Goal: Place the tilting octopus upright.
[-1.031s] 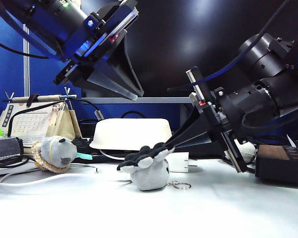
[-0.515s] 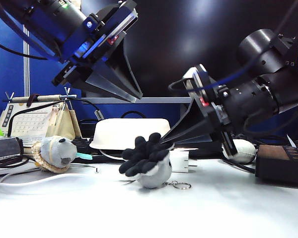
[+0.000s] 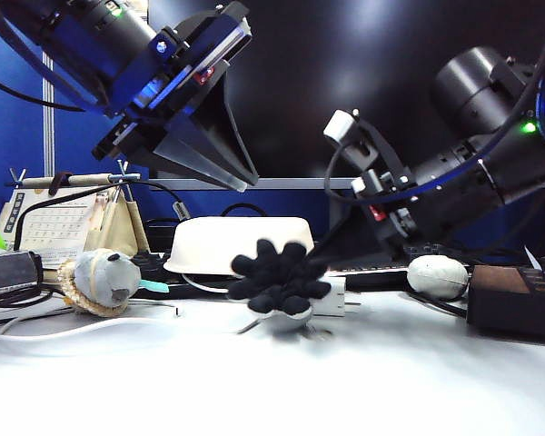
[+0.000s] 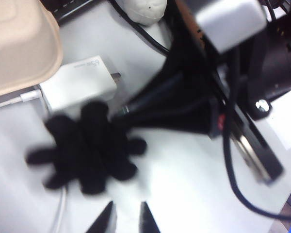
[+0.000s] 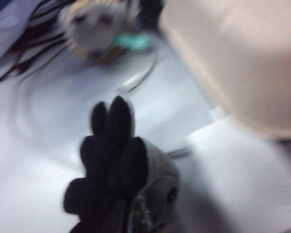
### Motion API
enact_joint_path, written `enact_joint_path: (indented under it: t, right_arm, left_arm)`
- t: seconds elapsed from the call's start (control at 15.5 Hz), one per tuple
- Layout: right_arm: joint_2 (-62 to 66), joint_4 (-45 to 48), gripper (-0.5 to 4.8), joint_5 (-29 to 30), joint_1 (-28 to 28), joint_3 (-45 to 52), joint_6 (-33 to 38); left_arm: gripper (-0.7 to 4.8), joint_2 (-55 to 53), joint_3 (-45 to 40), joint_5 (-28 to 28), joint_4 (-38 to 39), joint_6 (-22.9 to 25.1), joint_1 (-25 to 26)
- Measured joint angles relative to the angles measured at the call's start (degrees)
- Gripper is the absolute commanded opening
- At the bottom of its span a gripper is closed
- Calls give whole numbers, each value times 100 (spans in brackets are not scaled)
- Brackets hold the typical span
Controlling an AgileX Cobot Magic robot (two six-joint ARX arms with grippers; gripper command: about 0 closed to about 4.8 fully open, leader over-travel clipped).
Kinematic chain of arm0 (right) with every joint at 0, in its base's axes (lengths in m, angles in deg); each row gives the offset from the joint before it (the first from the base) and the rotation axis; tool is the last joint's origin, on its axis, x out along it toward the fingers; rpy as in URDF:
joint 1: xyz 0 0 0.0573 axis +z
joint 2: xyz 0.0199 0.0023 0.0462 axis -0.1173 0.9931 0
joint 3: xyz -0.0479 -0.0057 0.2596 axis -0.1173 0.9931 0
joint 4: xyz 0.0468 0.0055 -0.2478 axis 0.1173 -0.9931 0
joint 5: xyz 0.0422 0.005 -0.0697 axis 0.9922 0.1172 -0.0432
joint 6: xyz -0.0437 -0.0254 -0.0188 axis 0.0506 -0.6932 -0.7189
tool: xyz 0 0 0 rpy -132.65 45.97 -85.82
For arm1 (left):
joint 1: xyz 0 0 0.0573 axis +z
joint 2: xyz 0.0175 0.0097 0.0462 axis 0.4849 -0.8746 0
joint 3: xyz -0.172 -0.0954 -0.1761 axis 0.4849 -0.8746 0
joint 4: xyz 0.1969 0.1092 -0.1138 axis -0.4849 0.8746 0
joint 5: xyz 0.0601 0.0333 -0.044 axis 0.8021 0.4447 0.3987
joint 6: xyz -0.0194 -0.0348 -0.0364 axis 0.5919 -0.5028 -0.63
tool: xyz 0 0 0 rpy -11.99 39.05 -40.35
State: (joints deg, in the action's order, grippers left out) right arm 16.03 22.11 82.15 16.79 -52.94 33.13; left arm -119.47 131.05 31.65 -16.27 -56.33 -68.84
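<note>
Gripping the octopus at mid-table, the right gripper is reaching in from the right with its fingers pinched together on the plush; the contact point itself is lost against the dark tentacles. The toy is showing its black undersides toward the exterior camera, with only a sliver of grey body below, and its eyes are hidden there. In the right wrist view the background is blurring, though one black eye and grey flank are making themselves out beside the black tentacles. The left gripper is hanging high at the left, well apart from the toy, its fingers nearly closed; only the two fingertips are entering the left wrist view, cut off at the frame edge. Behind the toy a white charger block is lying partly covered, and a cream lidded box is sitting farther back. A round grey plush is resting at far left.
</note>
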Motion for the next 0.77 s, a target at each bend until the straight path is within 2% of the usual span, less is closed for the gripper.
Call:
enact_joint_path:
  t: [0.39,0.52,0.77]
  right_arm:
    - [-7,662,-3,-688,-2,-4,-24]
    - [-240,605,-3,-975,-2,-2,-184]
    - [-1051,378,-3,-1023,-2,-2,-380]
  left_arm:
    - [75,0,0,0,0,0,0]
    - [75,0,0,0,2,0,0]
    - [76,0,0,0,0,33,0]
